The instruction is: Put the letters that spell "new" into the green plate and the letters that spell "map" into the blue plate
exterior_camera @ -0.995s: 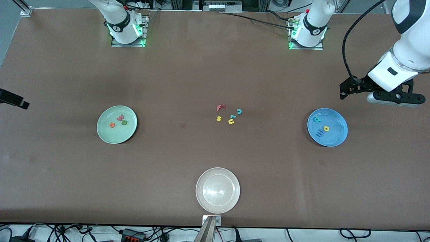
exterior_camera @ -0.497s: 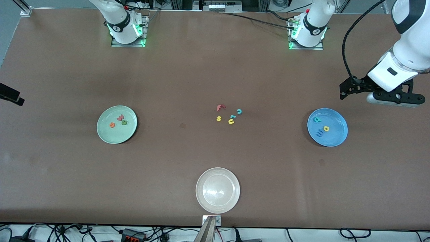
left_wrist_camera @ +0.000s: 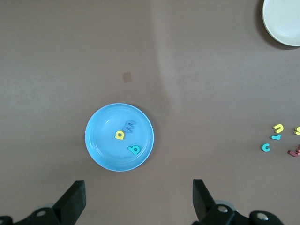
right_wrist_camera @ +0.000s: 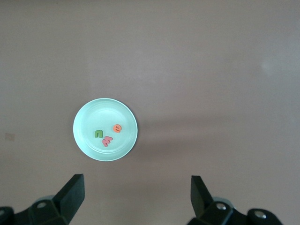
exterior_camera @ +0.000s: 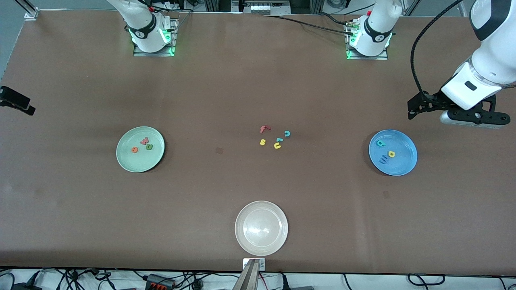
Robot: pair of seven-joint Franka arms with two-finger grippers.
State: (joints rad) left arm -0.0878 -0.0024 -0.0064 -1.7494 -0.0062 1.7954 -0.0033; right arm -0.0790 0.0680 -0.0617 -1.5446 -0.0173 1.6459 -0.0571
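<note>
Green plate (exterior_camera: 140, 149) holds orange e (exterior_camera: 134, 150), green n (exterior_camera: 149, 147), pink w (exterior_camera: 144, 141); blue plate (exterior_camera: 393, 152) holds teal p (exterior_camera: 380, 142), yellow a (exterior_camera: 391, 154), blue m (exterior_camera: 383, 160); leftover letters (exterior_camera: 275, 137) mid-surface, white plate (exterior_camera: 261, 228) nearer the camera.

A wide brown table (exterior_camera: 250, 80) fills nearly the whole scene, its matte top evenly lit with faint soft shadows. Black cables (exterior_camera: 80, 278) and a power strip (exterior_camera: 161, 280) lie tangled along its near edge over a pale floor. Metal framing (exterior_camera: 258, 6) lines its upper edge.
</note>
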